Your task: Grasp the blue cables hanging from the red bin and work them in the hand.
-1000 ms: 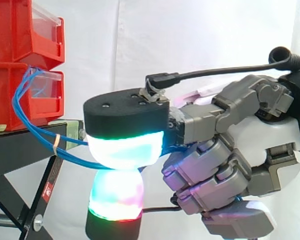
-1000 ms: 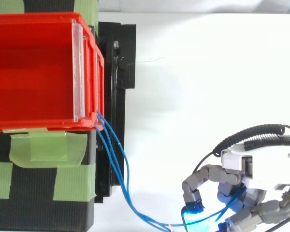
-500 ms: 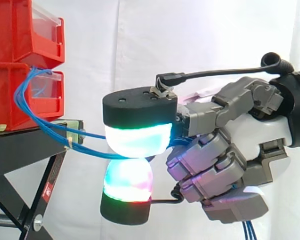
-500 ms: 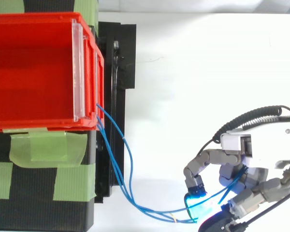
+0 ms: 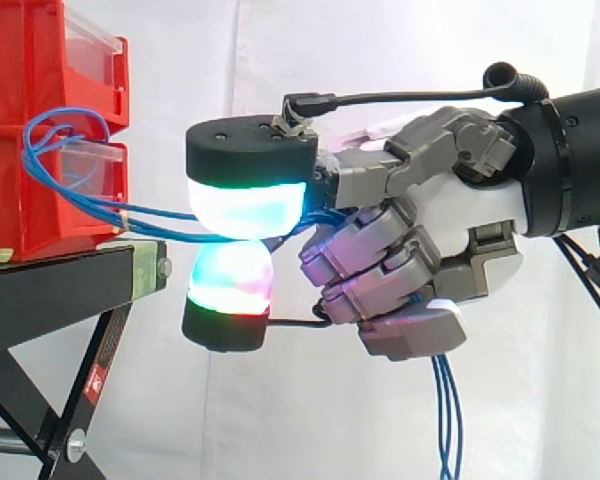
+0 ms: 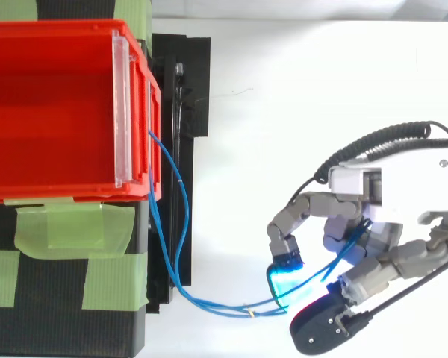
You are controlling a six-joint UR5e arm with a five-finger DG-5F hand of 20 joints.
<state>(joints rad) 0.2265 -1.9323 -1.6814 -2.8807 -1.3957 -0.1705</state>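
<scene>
- Between two glowing fingertips (image 5: 245,205) of the hand (image 5: 475,215) the blue cables (image 5: 444,410) are pinched, with one pad above them and one below. The other fingers are curled in toward the palm.
- Ahead of the fingertips the cables run in a slack line to the red bin (image 5: 40,130) on the black stand (image 5: 50,290), with a loose loop at the bin's front. Behind the pinch they cross the palm and hang down below the hand.
- Grasping looks done. The step in hand reads as working the cables between the pads.
- Next move, as I judge it: roll or slide the strands between the pads under a steady pinch. The hand should not draw so far from the bin that the slack goes and the cables tug at it.
</scene>
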